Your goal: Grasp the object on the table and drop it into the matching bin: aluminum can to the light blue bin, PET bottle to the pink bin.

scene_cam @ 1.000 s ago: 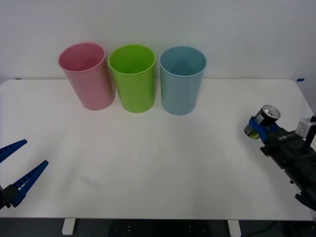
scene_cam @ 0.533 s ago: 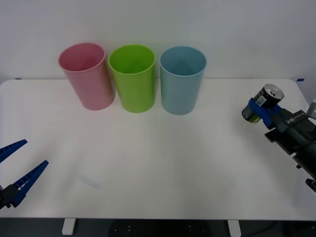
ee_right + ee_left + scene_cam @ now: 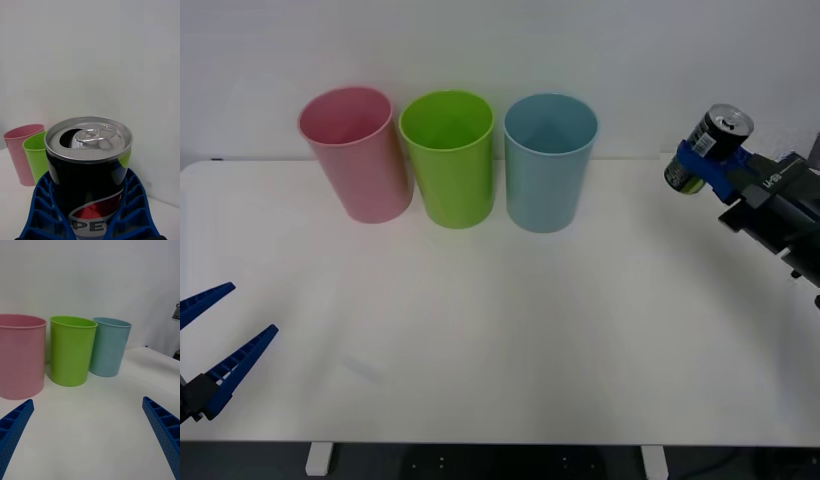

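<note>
My right gripper [image 3: 702, 158] is shut on the aluminum can [image 3: 710, 148], a small dark can with a silver lid, and holds it tilted in the air above the table's far right. Up close, the can [image 3: 88, 168] sits between the blue ribbed fingers [image 3: 41, 210]. The light blue bin [image 3: 549, 162] stands at the back, well to the left of the can. The pink bin [image 3: 357, 153] is the leftmost of the row. My left gripper [image 3: 215, 338] rests open at the table's [image 3: 500, 330] front left edge.
A lime green bin [image 3: 448, 157] stands between the pink and light blue bins, all three close together. From the left wrist, the pink bin [image 3: 20, 356], green bin [image 3: 71, 350] and light blue bin [image 3: 109, 346] line up ahead. A white wall lies behind.
My right gripper has lifted the can off the table and carried it upward and toward the back. The left arm has stayed still.
</note>
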Motion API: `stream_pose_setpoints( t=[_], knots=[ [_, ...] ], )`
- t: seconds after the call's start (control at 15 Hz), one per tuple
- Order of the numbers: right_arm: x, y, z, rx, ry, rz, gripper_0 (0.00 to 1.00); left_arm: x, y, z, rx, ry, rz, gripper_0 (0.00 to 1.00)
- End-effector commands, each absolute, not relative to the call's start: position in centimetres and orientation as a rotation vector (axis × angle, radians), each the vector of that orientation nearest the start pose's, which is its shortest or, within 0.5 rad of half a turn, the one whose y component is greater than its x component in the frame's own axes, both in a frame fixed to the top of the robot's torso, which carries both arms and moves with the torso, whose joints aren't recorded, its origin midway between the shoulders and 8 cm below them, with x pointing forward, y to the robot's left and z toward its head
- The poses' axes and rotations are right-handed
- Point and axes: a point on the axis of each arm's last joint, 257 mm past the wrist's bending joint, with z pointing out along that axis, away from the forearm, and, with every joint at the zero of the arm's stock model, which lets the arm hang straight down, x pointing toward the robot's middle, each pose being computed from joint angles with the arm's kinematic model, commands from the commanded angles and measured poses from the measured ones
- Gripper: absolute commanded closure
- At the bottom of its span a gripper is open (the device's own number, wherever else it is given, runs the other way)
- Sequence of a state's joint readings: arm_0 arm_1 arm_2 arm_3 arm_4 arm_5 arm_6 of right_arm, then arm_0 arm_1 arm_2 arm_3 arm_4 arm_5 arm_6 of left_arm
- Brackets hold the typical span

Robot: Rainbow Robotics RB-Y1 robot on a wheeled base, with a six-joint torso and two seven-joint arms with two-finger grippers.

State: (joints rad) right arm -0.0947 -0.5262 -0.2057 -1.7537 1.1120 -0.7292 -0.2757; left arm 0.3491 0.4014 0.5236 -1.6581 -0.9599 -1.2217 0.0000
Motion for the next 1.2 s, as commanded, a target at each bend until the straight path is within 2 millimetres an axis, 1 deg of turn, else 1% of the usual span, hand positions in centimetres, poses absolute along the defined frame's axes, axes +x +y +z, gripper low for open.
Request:
stream_pose_setpoints(
  t=[0.07,0.27,0.33,0.53,0.6,0.8,0.93,1.13,1.2],
  knots=[
    [50.8,-21.6,-2.1,-0.525,1.298,0.613,1.0,34.2,33.0,-16.9,0.465,1.441,-0.567,0.0],
    [52.9,-19.9,-1.6,-0.619,1.306,0.656,1.0,34.2,33.0,-16.9,0.465,1.441,-0.567,0.0],
    [53.5,-19.5,-1.4,-0.635,1.309,0.666,1.0,34.2,33.0,-16.9,0.465,1.441,-0.567,0.0],
    [55.8,-17.7,-0.8,-0.679,1.317,0.679,1.0,34.2,33.0,-16.9,0.465,1.441,-0.567,0.0],
    [56.3,-17.3,-0.8,-0.683,1.32,0.679,1.0,34.2,33.0,-16.9,0.465,1.441,-0.567,0.0],
    [58.4,-15.3,-0.6,-0.684,1.332,0.68,1.0,34.2,33.0,-16.9,0.465,1.441,-0.567,0.0],
    [60.2,-13.8,-0.4,-0.678,1.346,0.681,1.0,34.2,33.0,-16.9,0.465,1.441,-0.567,0.0],
    [62.7,-12.5,-0.5,-0.662,1.374,0.662,1.0,34.2,33.0,-16.9,0.465,1.441,-0.567,0.0],
    [63.2,-12.2,-0.6,-0.658,1.38,0.653,1.0,34.2,33.0,-16.9,0.465,1.441,-0.567,0.0]
  ],
)
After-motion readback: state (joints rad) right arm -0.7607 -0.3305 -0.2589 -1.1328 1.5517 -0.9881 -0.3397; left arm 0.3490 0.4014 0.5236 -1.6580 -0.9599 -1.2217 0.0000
